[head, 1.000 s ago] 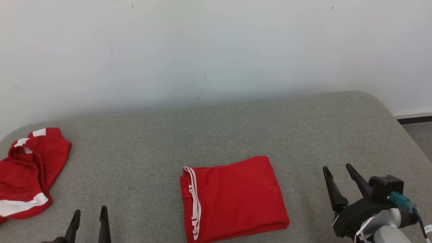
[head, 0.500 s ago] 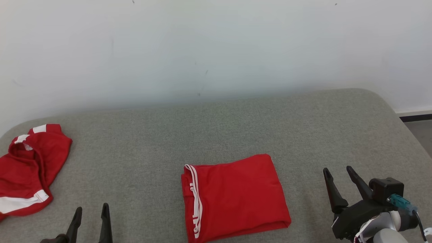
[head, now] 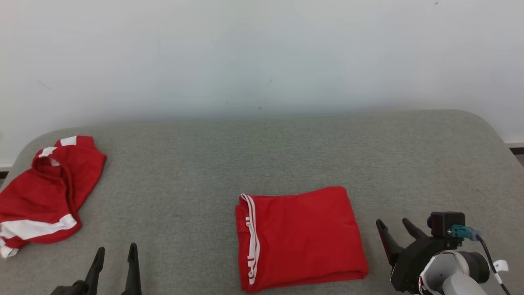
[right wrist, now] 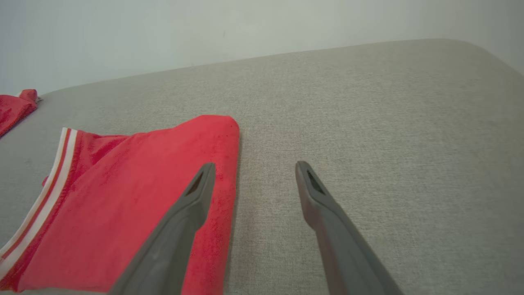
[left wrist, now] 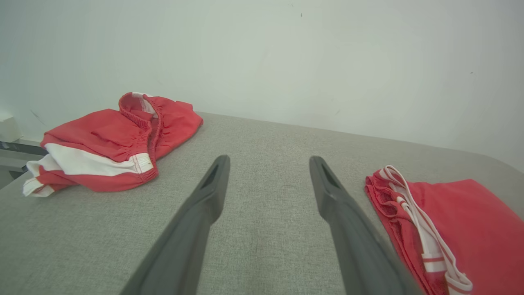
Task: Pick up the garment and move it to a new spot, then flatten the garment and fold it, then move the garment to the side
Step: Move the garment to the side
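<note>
A red garment (head: pixel 303 237) with white-striped trim lies folded into a neat rectangle at the front middle of the grey padded surface (head: pixel 286 151). My right gripper (head: pixel 393 223) stands open just right of it, holding nothing. In the right wrist view the right gripper (right wrist: pixel 255 164) hovers over the folded garment's (right wrist: pixel 135 188) right edge. My left gripper (head: pixel 116 249) is open at the lower left, apart from the cloth. In the left wrist view the left gripper (left wrist: pixel 269 159) points between the folded garment (left wrist: pixel 470 221) and a crumpled one.
A second red garment (head: pixel 49 188) with white bands lies crumpled at the surface's left end; it also shows in the left wrist view (left wrist: pixel 110 139). A pale wall rises right behind the surface. The surface's rounded right corner drops to the floor.
The head camera has turned, so the whole picture has shifted right. My right gripper has sunk lower and come nearer the folded garment's right edge. Both garments lie unmoved.
</note>
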`<state>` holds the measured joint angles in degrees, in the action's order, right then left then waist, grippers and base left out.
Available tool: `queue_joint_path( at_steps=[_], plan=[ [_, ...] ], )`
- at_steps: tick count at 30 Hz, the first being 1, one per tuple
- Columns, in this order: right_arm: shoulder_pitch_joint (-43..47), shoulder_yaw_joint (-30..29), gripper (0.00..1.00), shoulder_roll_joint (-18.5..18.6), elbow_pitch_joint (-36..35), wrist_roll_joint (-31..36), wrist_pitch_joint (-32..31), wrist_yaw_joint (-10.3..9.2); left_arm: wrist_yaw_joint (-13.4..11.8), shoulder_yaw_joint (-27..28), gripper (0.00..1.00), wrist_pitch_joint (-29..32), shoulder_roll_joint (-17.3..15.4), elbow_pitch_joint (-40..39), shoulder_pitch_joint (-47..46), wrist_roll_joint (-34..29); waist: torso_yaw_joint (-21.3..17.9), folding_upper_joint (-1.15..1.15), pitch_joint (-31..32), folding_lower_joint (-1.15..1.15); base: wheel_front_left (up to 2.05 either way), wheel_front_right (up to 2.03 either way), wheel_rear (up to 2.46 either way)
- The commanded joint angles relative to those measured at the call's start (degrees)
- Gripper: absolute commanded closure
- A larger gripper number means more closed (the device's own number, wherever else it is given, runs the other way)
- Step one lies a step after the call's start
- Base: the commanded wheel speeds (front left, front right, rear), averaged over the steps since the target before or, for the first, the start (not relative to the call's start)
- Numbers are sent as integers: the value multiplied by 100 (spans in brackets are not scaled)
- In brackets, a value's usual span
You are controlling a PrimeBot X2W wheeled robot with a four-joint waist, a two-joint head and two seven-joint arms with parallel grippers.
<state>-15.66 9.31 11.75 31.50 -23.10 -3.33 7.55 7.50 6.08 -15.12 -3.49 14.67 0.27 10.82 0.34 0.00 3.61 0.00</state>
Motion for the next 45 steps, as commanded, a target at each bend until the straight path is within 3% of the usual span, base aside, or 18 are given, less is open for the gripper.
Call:
queue_joint_path(
  at_steps=[1,12,24,25,26,27,36,45],
  plan=[
    [-102,23,0,7,45,-28,-128,-13,-6,-14,0,-2,-8,-12,-50,13,143,0,-62,0,0,0,0],
    [-734,-270,0,-266,1185,-66,-1288,-13,-6,-187,0,-2,-25,-43,-114,34,774,0,-290,0,0,0,0],
    [-1152,-539,1,-436,2617,584,-1651,-13,-6,-364,0,-2,-29,-62,-210,132,1102,0,-513,0,0,0,0],
    [-1170,-507,60,-439,2692,632,-1695,-13,-6,-368,0,-2,-27,-65,-207,130,1105,0,-518,0,0,0,0],
    [-1209,-465,96,-430,2729,683,-1694,-13,-6,-369,0,-2,-25,-68,-206,119,1104,0,-524,0,0,0,0],
    [-1247,-418,100,-409,2753,729,-1712,-13,-6,-365,0,-2,-22,-68,-209,122,1098,0,-528,0,0,0,0],
    [-1792,77,100,3,2475,928,-1661,-19,-6,-271,0,-2,8,-175,-263,138,779,0,-595,0,0,0,0],
    [-2988,536,100,413,2010,898,-1703,-15,-6,-174,0,-1,34,-543,-601,132,-350,0,-1224,0,0,0,0]
  ],
)
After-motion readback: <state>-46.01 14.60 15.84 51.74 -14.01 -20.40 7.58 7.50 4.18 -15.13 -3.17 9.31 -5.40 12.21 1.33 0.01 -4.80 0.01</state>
